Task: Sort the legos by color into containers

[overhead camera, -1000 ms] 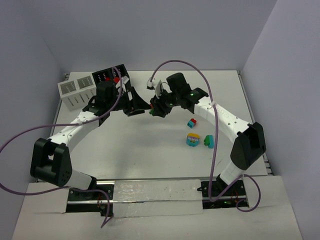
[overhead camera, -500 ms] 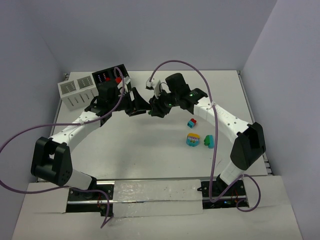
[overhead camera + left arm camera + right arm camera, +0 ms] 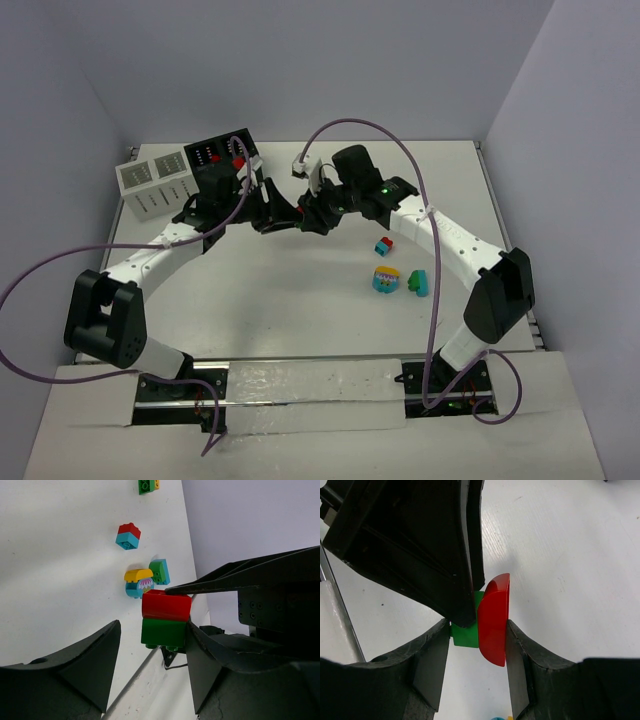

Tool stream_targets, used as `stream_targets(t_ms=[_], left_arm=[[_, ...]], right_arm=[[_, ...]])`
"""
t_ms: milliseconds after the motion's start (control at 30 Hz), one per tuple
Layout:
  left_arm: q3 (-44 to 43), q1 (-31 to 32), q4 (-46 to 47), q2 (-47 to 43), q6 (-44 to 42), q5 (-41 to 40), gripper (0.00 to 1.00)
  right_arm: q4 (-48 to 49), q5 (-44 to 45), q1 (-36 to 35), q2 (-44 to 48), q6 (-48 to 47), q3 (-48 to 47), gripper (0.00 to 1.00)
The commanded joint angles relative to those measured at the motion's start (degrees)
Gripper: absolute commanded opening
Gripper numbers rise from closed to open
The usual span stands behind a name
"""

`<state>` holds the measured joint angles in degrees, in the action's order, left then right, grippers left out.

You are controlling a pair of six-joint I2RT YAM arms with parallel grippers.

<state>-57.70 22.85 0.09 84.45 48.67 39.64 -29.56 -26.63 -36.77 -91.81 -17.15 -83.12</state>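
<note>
Left pincer (image 3: 152,632) spread wide — right pincer (image 3: 479,630) clamped, tips on the red-and-green stack.

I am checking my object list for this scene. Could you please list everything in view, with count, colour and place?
black container: 1, black, far left of the table
white container: 1, white, left of the black container
red lego: 1, red, on top of the black container
red-and-green stack: 1, red on green, between the two grippers
red-and-blue lego: 1, on the table, right of centre
rounded lego: 1, cyan and yellow, nearer than the red-and-blue lego
teal-and-green lego: 1, right of the rounded lego
green-and-yellow lego: 1, cut off by the top edge of the left wrist view
table: 1, white
left gripper: black, open around the stack
right gripper: black, shut on the stack
</note>
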Motion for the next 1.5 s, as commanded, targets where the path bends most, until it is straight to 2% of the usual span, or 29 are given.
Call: stream_targets(t_ms=[0,200,533,600,633,667,700,733,833,900,1000,1167,1267,1467], left_arm=[[0.1,0.4,2.8,0.6,0.6,1.2,0.62],[0.0,0.4,3.4,0.5,0.9,2.0,0.59],[1.3,0.5,7.0,0.7,3.9,6.0,0.38],[2.0,0.4,7.4,0.5,4.1,6.3,0.32],[2.3,0.5,7.5,0.4,3.9,6.5,0.27],[2.3,0.5,7.5,0.2,3.6,6.7,0.2],[2.3,0.4,7.1,0.0,2.3,6.8,0.05],[2.0,0.4,5.8,-0.4,1.3,6.6,0.01],[1.0,0.3,2.5,-1.5,-3.1,5.5,0.0],[0.8,-0.4,1.4,-2.7,-6.6,6.2,0.0],[0.7,-1.2,0.1,-3.4,-11.1,9.4,0.0],[0.4,-2.5,-5.1,-5.1,-27.0,20.1,0.0],[1.2,-2.5,-4.4,-7.2,-30.3,23.6,0.0],[2.2,-2.5,-3.1,-9.3,-31.6,26.0,0.0]], right_arm=[[3.0,-1.9,-0.5,3.3,1.3,-3.1,0.27],[3.1,-2.6,-0.6,3.4,1.5,-2.9,0.28],[3.8,-2.1,-0.5,3.2,1.8,-2.8,0.29],[3.8,-2.0,-0.5,3.2,2.0,-2.8,0.31],[3.8,-1.9,-0.6,3.1,2.0,-2.8,0.41],[3.8,-1.8,-0.7,3.0,2.2,-2.8,0.62],[3.8,-1.5,-0.7,3.1,2.4,-2.8,0.71],[3.8,-1.4,-0.6,3.4,2.4,-2.6,0.79],[3.7,-1.5,-0.5,4.0,2.4,-1.9,0.95],[3.1,-3.0,-0.2,4.5,2.4,-1.4,1.0],[2.0,-6.5,1.4,5.0,3.0,-0.9,1.0],[-2.8,-20.2,8.6,4.8,2.7,-1.4,1.0],[-7.3,-26.0,10.0,3.2,0.5,-2.0,0.99],[-10.9,-35.9,9.8,2.0,-2.5,-1.1,0.95]])
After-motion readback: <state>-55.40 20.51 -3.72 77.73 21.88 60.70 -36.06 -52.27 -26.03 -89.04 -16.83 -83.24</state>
